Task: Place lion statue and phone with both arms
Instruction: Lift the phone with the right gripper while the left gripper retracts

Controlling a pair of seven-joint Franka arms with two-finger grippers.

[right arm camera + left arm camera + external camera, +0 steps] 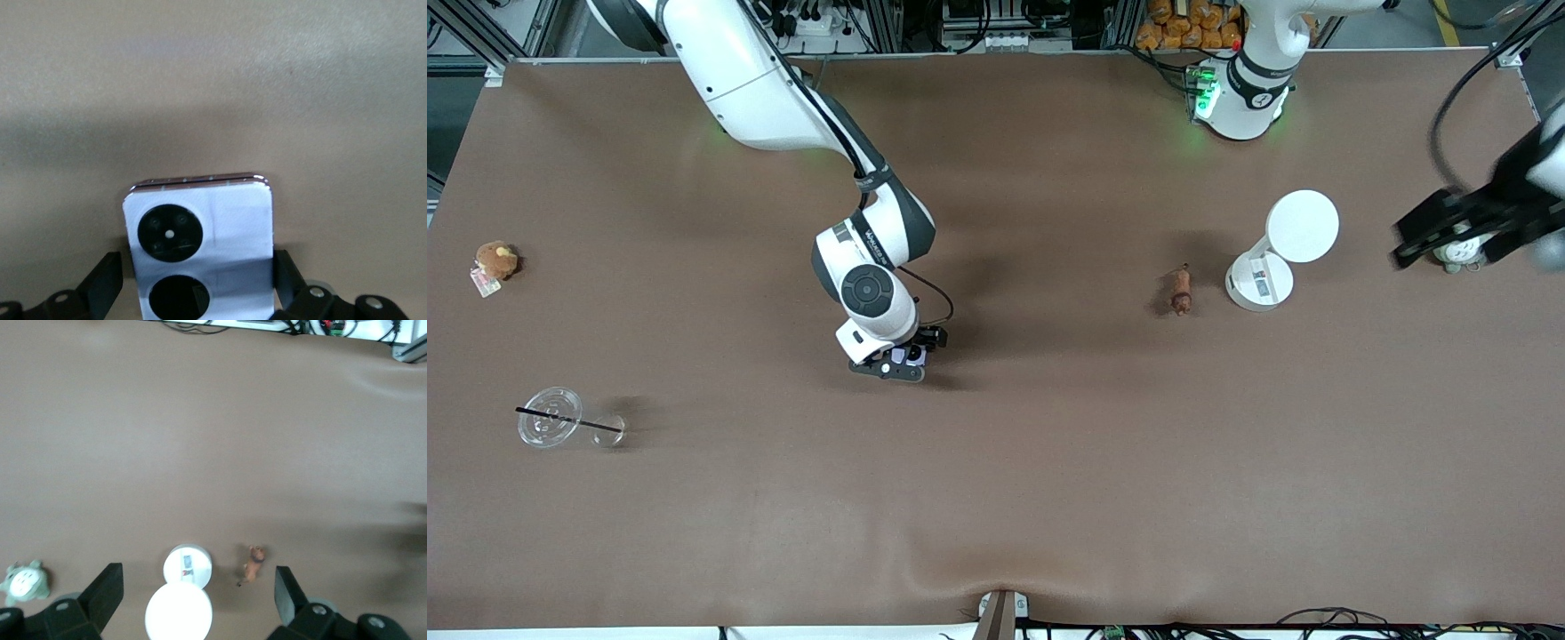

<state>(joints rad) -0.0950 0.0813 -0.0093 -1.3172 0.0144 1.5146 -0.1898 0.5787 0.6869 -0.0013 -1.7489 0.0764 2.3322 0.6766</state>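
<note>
The lavender phone (913,356) lies flat near the table's middle, its two black camera circles facing up in the right wrist view (200,207). My right gripper (903,362) is down at the table and open. Its fingers (288,277) flank the phone, with a thin gap on one side. The reddish-brown lion statue (1182,291) lies on the table toward the left arm's end and also shows in the left wrist view (253,563). My left gripper (1418,233) is raised high, open and empty (199,600), beside a grey-green plush (1458,253).
A white round stand with a disc top (1280,253) sits beside the lion, toward the left arm's end. A brown plush with a tag (495,262) and a clear cup with a black straw (551,418) lie at the right arm's end.
</note>
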